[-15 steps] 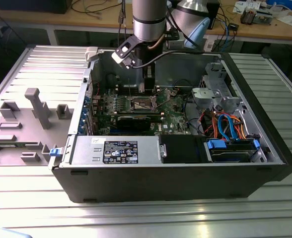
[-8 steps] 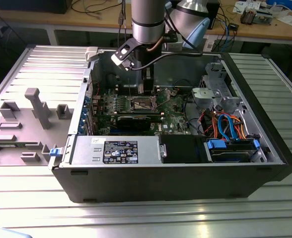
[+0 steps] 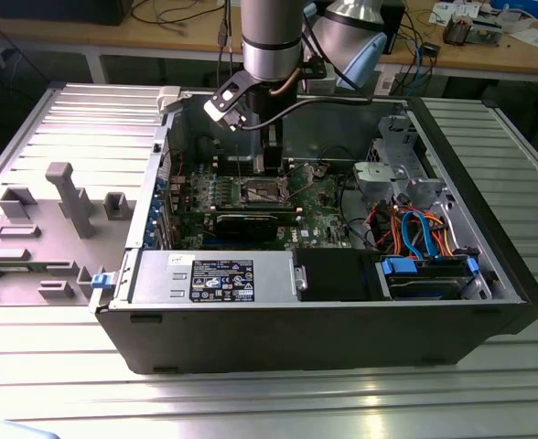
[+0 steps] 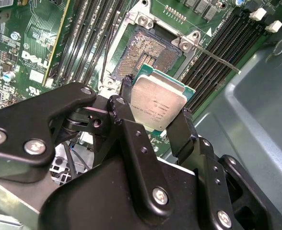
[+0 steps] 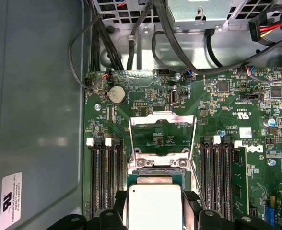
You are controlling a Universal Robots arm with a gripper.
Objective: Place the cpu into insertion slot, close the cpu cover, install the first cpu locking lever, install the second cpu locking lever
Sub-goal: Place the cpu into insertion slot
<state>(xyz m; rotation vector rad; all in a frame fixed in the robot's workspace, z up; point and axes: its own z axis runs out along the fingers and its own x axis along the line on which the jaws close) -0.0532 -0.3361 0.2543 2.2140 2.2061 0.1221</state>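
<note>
In the second wrist view the cpu (image 4: 158,103) hides part of the insertion slot (image 4: 146,50).

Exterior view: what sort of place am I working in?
Likely an electronics lab: an open black computer case on a ribbed aluminium table, cable-strewn wooden benches behind.

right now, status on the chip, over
Pincer shut on chip. Chip held near open socket, not seated. Cover raised, path looks clear.
</note>
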